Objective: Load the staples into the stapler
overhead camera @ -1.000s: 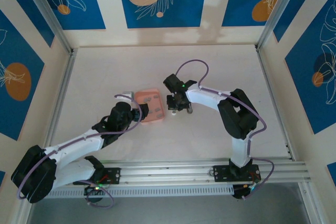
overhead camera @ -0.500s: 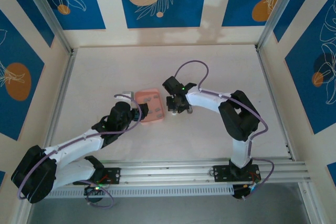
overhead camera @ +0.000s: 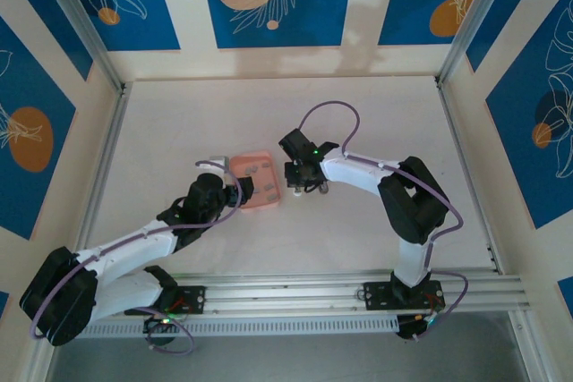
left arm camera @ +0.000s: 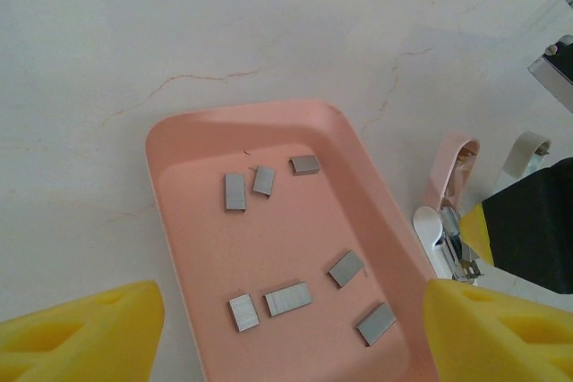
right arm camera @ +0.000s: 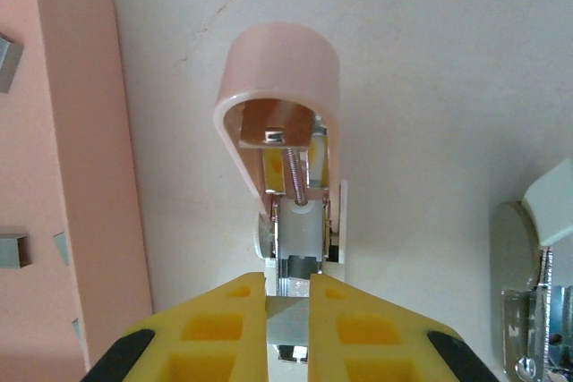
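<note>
The stapler (right arm camera: 282,131) lies open on the table, its pink lid raised and its white-and-metal channel facing my right gripper (right arm camera: 288,310). That gripper is shut on a short grey strip of staples (right arm camera: 288,321), whose front end sits at the rear of the channel. Several more staples (left arm camera: 287,298) lie loose in the salmon-pink tray (left arm camera: 179,145). My left gripper (left arm camera: 291,337) hovers open over the tray's near end, with one yellow finger on each side and nothing between them. In the top view the stapler (overhead camera: 295,191) sits just right of the tray (overhead camera: 253,160).
A grey-brown oval object (right arm camera: 512,284) lies on the table to the right of the stapler, close to my right gripper. The pale table stretches on beyond the tray, with aluminium rails along its edges (overhead camera: 107,158).
The right arm's elbow has drifted slightly to the right. Both grippers and the tray stay where they were.
</note>
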You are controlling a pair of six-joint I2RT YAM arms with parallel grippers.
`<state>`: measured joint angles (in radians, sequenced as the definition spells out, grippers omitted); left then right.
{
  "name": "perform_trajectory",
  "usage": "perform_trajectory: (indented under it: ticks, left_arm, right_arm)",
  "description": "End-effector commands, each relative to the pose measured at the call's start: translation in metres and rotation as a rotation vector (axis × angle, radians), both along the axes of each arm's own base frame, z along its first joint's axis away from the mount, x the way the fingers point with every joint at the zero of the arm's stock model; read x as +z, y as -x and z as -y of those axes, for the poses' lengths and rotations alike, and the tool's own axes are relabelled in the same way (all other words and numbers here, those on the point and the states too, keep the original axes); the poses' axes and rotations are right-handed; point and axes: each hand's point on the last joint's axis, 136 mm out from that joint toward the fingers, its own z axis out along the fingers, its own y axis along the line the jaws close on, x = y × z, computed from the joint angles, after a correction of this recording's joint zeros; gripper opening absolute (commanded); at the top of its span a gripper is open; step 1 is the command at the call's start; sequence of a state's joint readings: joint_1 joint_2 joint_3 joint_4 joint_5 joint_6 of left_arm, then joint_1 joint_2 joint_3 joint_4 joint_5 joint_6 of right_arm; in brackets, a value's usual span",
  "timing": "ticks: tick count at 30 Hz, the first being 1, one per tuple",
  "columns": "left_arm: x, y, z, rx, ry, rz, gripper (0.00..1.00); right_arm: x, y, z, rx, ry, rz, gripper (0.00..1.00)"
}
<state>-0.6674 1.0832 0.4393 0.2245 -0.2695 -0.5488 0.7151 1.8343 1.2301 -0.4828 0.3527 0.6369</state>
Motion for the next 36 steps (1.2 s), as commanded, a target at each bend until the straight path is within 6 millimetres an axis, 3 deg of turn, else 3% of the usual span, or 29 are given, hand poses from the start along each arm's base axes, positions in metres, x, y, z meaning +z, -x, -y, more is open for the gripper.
perform_trajectory:
  ticks: [1, 24, 36]
  left_arm:
    - [0.005, -0.004, -0.001, 0.006, 0.021, 0.010, 0.76]
    - [0.006, -0.009, 0.006, -0.011, 0.021, 0.005, 0.76]
    - [0.007, -0.009, 0.007, -0.016, 0.027, 0.003, 0.75]
  right_arm:
    - [0.001, -0.002, 0.006, -0.014, 0.026, 0.001, 0.15]
    - [-0.023, 0.012, 0.011, -0.010, 0.043, -0.062, 0.15]
    - [-0.023, 0.018, 0.009, 0.003, 0.040, -0.064, 0.20]
